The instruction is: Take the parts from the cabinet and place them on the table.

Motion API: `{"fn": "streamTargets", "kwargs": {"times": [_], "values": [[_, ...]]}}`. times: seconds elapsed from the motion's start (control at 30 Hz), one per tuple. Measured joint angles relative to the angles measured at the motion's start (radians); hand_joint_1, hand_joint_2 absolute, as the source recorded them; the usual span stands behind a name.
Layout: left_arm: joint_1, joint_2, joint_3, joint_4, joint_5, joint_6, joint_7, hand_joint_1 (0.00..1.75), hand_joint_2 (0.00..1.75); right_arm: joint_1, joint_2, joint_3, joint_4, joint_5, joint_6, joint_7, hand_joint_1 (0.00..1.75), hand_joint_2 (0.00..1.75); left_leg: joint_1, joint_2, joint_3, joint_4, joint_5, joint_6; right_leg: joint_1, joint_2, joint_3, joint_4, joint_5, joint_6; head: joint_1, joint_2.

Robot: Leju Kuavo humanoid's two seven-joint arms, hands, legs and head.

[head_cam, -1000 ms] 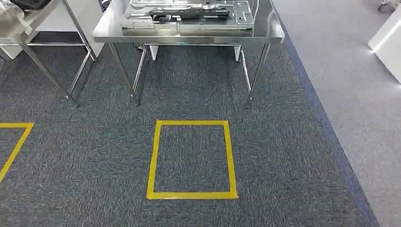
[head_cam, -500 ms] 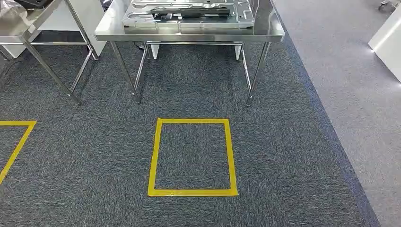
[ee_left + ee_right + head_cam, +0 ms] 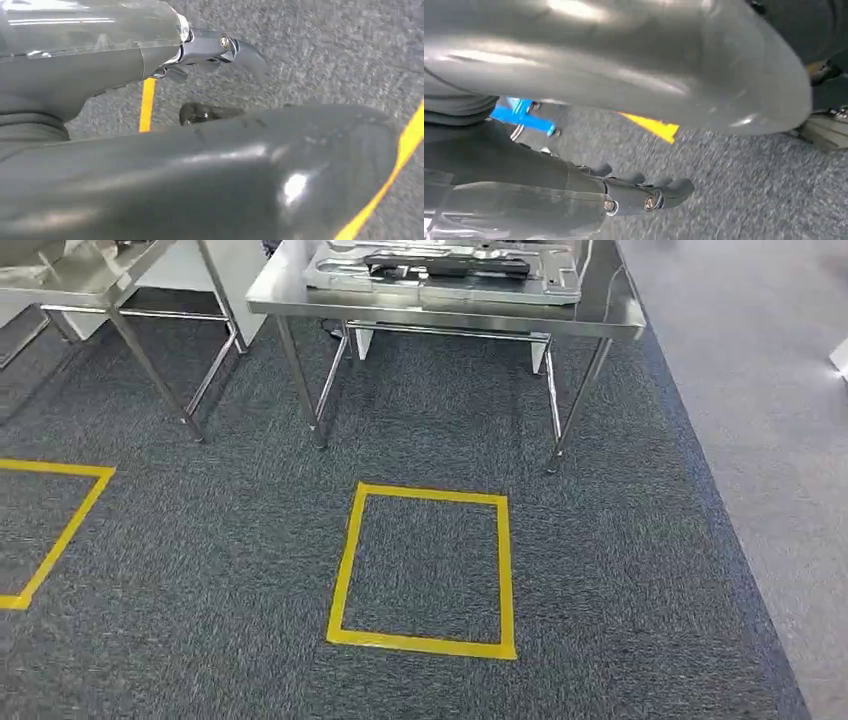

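Both arms hang at the robot's sides over the carpet. The left robot hand (image 3: 220,52) holds nothing, its dark fingers (image 3: 247,55) only loosely bent and apart; the right robot hand (image 3: 644,195) is likewise empty, its fingers (image 3: 676,189) lying side by side and slightly bent above the carpet. Neither carries a part, and the cabinet is not in sight, so the step in hand looks like walking into position rather than grasping. To do it well, the robot should keep its arms close to its body and square itself to the yellow taped square (image 3: 424,570) on the dark carpet (image 3: 200,570), which probably marks a standing spot facing the steel surface (image 3: 440,310). On that surface, near its front edge, lie flat silvery metal parts (image 3: 445,265), the likely kind of thing to be delivered here. Room is good: the carpet between the square and the surface legs (image 3: 572,405) is open, and so is the lighter grey floor (image 3: 770,410) to the right. The edges to mind are the front lip of the surface and its thin legs, a second steel table (image 3: 95,275) close on the left, and another taped outline (image 3: 50,530) farther left.
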Motion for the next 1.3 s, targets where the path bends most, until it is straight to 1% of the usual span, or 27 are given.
{"fn": "streamTargets", "kwargs": {"times": [0.03,0.07,0.1,0.13,0.2,0.23,0.27,0.33,0.37,0.4,0.43,0.53,0.57,0.63,0.7,0.77,0.8,0.87,0.9,0.93,1.07,1.1,1.13,1.17,1.23,1.27,1.3], "values": [[0.001,0.0,-0.002,0.0,-0.001,0.0,0.002,0.0,0.0,-0.003,-0.002,0.005,0.0,0.006,-0.005,0.0,0.0,0.0,-0.001,-0.012,-0.002,-0.004,0.004,0.008,0.0,-0.01,0.003,-0.002,0.001,0.007,0.0,0.0],[0.002,-0.001,-0.005,0.0,-0.001,0.0,0.004,0.0,0.0,-0.003,-0.006,0.009,0.0,0.01,-0.011,0.0,0.0,0.0,0.006,-0.019,0.005,-0.012,0.015,0.017,-0.005,0.016,0.001,0.006,-0.008,0.018,0.0,0.0],[0.0,-0.003,-0.008,0.0,-0.001,0.0,0.007,0.0,0.0,-0.003,-0.01,0.013,0.0,0.019,-0.012,-0.004,0.0,0.0,0.006,-0.028,0.0,-0.012,0.018,0.023,-0.008,0.075,-0.013,0.038,-0.038,0.023,0.0,0.0],[-0.005,-0.003,-0.01,0.0,-0.001,0.0,0.01,0.0,0.0,-0.001,-0.013,0.018,0.0,0.027,-0.013,-0.008,0.0,0.0,0.005,-0.037,-0.005,-0.012,0.022,0.028,-0.009,0.097,-0.042,0.1,-0.082,0.023,0.0,0.0],[-0.007,-0.005,-0.011,0.0,-0.001,0.002,0.017,0.0,0.0,0.001,-0.02,0.028,0.0,0.042,-0.013,-0.013,0.0,0.0,0.001,-0.059,-0.014,-0.01,0.026,0.033,-0.009,0.107,-0.117,0.265,-0.159,0.024,0.0,0.0],[-0.007,-0.005,-0.011,0.0,0.0,0.002,0.021,0.0,0.0,0.002,-0.023,0.032,0.0,0.047,-0.013,-0.013,0.0,0.0,0.0,-0.072,-0.016,-0.009,0.028,0.033,-0.009,0.107,-0.142,0.316,-0.168,0.023,0.0,0.0],[-0.004,-0.005,-0.011,0.0,0.002,0.003,0.024,0.0,0.0,0.002,-0.024,0.037,0.0,0.055,-0.013,-0.013,0.0,0.0,0.0,-0.085,-0.017,-0.007,0.028,0.032,-0.009,0.107,-0.141,0.315,-0.151,0.021,0.0,0.0],[-0.002,-0.008,-0.011,0.0,0.006,0.007,0.032,0.0,0.0,0.002,-0.027,0.044,0.0,0.071,-0.013,-0.012,0.0,0.0,-0.001,-0.113,-0.016,-0.003,0.028,0.031,-0.009,0.117,-0.075,0.177,-0.061,0.013,0.0,0.0],[-0.003,-0.01,-0.01,0.0,0.01,0.011,0.033,0.0,0.0,0.002,-0.029,0.047,0.0,0.076,-0.013,-0.012,0.0,0.0,-0.001,-0.127,-0.016,0.0,0.028,0.029,-0.009,0.139,-0.031,0.084,-0.016,0.007,0.0,0.0],[-0.003,-0.015,-0.011,0.002,0.013,0.015,0.034,0.0,0.0,0.005,-0.034,0.052,0.0,0.08,-0.013,-0.011,0.0,0.0,0.001,-0.136,-0.021,0.002,0.029,0.028,-0.01,0.197,-0.004,0.019,-0.008,-0.001,0.0,0.0],[-0.006,-0.019,-0.01,0.003,0.013,0.018,0.035,0.0,1.75,0.005,-0.038,0.055,0.001,0.082,-0.014,-0.01,0.0,0.0,-0.004,-0.147,-0.027,0.008,0.028,0.02,-0.012,0.212,-0.002,0.005,-0.011,0.0,0.0,0.0],[-0.001,-0.02,-0.01,0.003,0.018,0.029,0.038,0.0,1.75,-0.003,-0.042,0.058,0.001,0.082,-0.046,0.011,0.0,0.0,0.007,-0.179,-0.037,0.001,0.038,-0.001,-0.004,0.177,-0.003,0.005,-0.007,-0.004,0.0,0.0],[0.0,-0.018,-0.01,0.003,0.024,0.035,0.039,0.0,1.75,-0.005,-0.04,0.058,0.001,0.069,-0.066,0.016,0.0,0.0,0.0,-0.187,-0.039,0.005,0.036,-0.007,-0.021,0.158,0.001,-0.012,0.001,-0.013,0.0,0.0],[-0.003,-0.017,-0.01,0.003,0.032,0.042,0.042,0.0,1.75,-0.004,-0.042,0.05,0.001,0.04,-0.101,0.027,0.0,0.0,0.0,-0.096,-0.072,0.075,-0.019,-0.015,-0.019,0.13,0.005,-0.018,0.004,-0.025,-0.001,0.0],[-0.007,-0.016,-0.009,0.003,0.034,0.045,0.044,0.0,1.75,-0.001,-0.042,0.028,0.001,-0.022,-0.133,0.033,0.0,0.0,0.009,-0.067,-0.148,0.236,-0.1,-0.027,-0.015,0.098,0.003,-0.018,0.004,-0.026,0.0,0.0],[-0.005,-0.012,-0.007,0.003,0.037,0.045,0.045,0.0,1.75,-0.004,-0.042,-0.013,0.001,-0.08,-0.153,0.033,0.0,0.0,0.017,-0.06,-0.187,0.323,-0.115,-0.039,-0.015,0.069,0.002,-0.017,0.002,-0.025,-0.001,0.0],[-0.003,-0.008,-0.006,0.003,0.041,0.044,0.045,0.0,1.75,-0.007,-0.04,-0.032,0.001,-0.117,-0.161,0.032,0.0,0.0,0.021,-0.056,-0.166,0.284,-0.086,-0.043,-0.015,0.056,0.003,-0.016,0.001,-0.023,-0.001,0.0],[-0.003,0.002,-0.003,0.003,0.046,0.043,0.046,0.0,1.75,-0.014,-0.031,-0.086,0.001,-0.199,-0.169,0.027,0.0,0.0,0.025,-0.034,-0.069,0.106,-0.002,-0.045,-0.018,0.034,0.006,-0.011,-0.004,-0.016,-0.001,0.0],[-0.004,0.009,-0.002,0.003,0.047,0.043,0.047,0.0,1.75,-0.017,-0.023,-0.128,0.001,-0.252,-0.165,0.026,0.0,0.0,0.024,0.007,-0.019,0.018,0.026,-0.043,-0.015,0.025,0.01,-0.007,-0.008,-0.01,-0.001,0.0],[-0.007,0.01,0.0,0.003,0.048,0.043,0.05,0.0,1.75,-0.019,-0.022,-0.161,0.001,-0.283,-0.162,0.024,0.0,0.0,0.017,0.03,-0.013,0.003,0.014,-0.032,-0.009,0.016,0.011,-0.003,-0.013,-0.002,0.0,0.0],[-0.003,0.029,0.013,0.003,0.049,0.048,0.068,0.0,1.75,-0.037,0.011,-0.267,0.001,-0.353,-0.147,0.021,0.0,0.0,0.013,-0.013,-0.022,-0.002,0.021,-0.008,-0.012,-0.016,0.023,-0.008,-0.015,0.021,0.0,0.0],[-0.003,0.033,0.014,0.003,0.049,0.05,0.071,0.0,1.75,-0.037,0.019,-0.287,0.001,-0.359,-0.147,0.021,0.0,0.0,0.022,-0.024,-0.015,-0.01,0.03,0.0,-0.019,0.004,0.023,-0.001,-0.026,0.03,0.0,0.0],[-0.004,0.034,0.014,0.003,0.05,0.05,0.073,0.0,1.75,-0.037,0.023,-0.304,0.001,-0.362,-0.148,0.021,0.0,0.0,0.02,-0.033,-0.017,-0.011,0.033,0.003,-0.02,0.059,0.008,0.034,-0.056,0.033,0.0,0.0],[-0.006,0.035,0.014,0.003,0.05,0.05,0.074,0.0,1.75,-0.036,0.029,-0.321,0.001,-0.363,-0.146,0.021,0.0,0.0,0.02,-0.043,-0.021,-0.01,0.036,0.009,-0.021,0.087,-0.025,0.103,-0.1,0.032,0.0,0.0],[-0.009,0.037,0.014,0.003,0.048,0.051,0.074,0.0,1.75,-0.033,0.035,-0.341,0.001,-0.365,-0.146,0.021,0.0,0.0,0.014,-0.067,-0.028,-0.009,0.038,0.013,-0.02,0.105,-0.108,0.272,-0.175,0.031,0.0,0.0],[-0.009,0.038,0.014,0.003,0.048,0.051,0.074,0.0,1.75,-0.033,0.035,-0.349,0.001,-0.365,-0.146,0.021,0.0,0.0,0.013,-0.081,-0.029,-0.008,0.039,0.013,-0.02,0.107,-0.131,0.314,-0.177,0.03,0.0,0.0],[-0.007,0.039,0.014,0.003,0.048,0.051,0.074,0.0,1.75,-0.033,0.036,-0.354,0.001,-0.366,-0.146,0.021,0.0,0.0,0.013,-0.095,-0.029,-0.006,0.039,0.013,-0.02,0.108,-0.127,0.3,-0.151,0.029,0.0,0.0]]}}
